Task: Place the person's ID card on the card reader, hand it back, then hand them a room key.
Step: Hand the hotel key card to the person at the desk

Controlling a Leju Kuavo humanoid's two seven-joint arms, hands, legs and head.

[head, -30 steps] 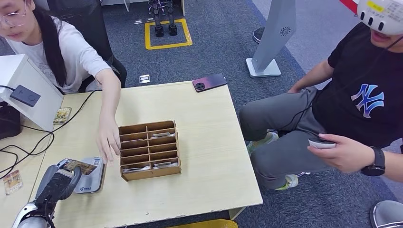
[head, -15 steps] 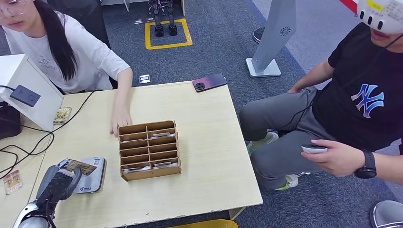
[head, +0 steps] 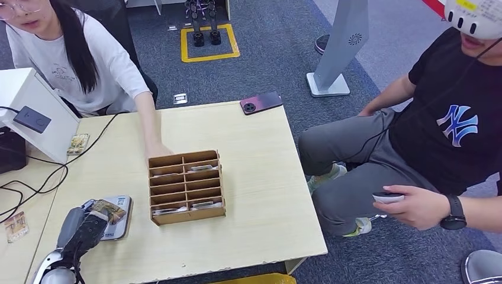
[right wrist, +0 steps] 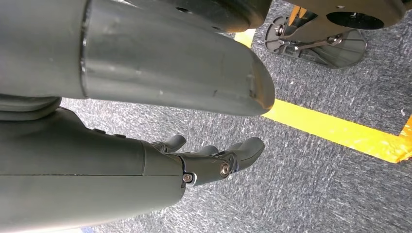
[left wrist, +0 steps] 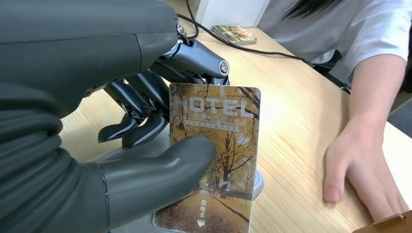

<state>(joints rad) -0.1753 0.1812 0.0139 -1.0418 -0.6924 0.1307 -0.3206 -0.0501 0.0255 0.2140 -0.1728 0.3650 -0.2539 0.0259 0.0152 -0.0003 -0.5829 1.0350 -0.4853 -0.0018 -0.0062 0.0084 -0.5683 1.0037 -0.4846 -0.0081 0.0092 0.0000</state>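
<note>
Head view: left hand [head: 83,228] grips a card [head: 109,210] over the reader [head: 118,222] at the table's [head: 260,195] near-left, wooden rack [head: 186,186] just right of it, a person's hand [head: 155,150] at the rack's far-left corner. Left wrist view: thumb [left wrist: 160,172] and fingers [left wrist: 141,109] pinch the card (printed HOTEL), its lower edge over the reader. Right wrist view: right hand [right wrist: 214,158] hangs over grey carpet [right wrist: 316,189], empty, fingers loosely extended.

Head view looks down from high onto the pale wooden surface [head: 254,177]. Left wrist view sits close above the same surface [left wrist: 301,121]. Right wrist view faces the grey carpeted floor [right wrist: 316,184].
</note>
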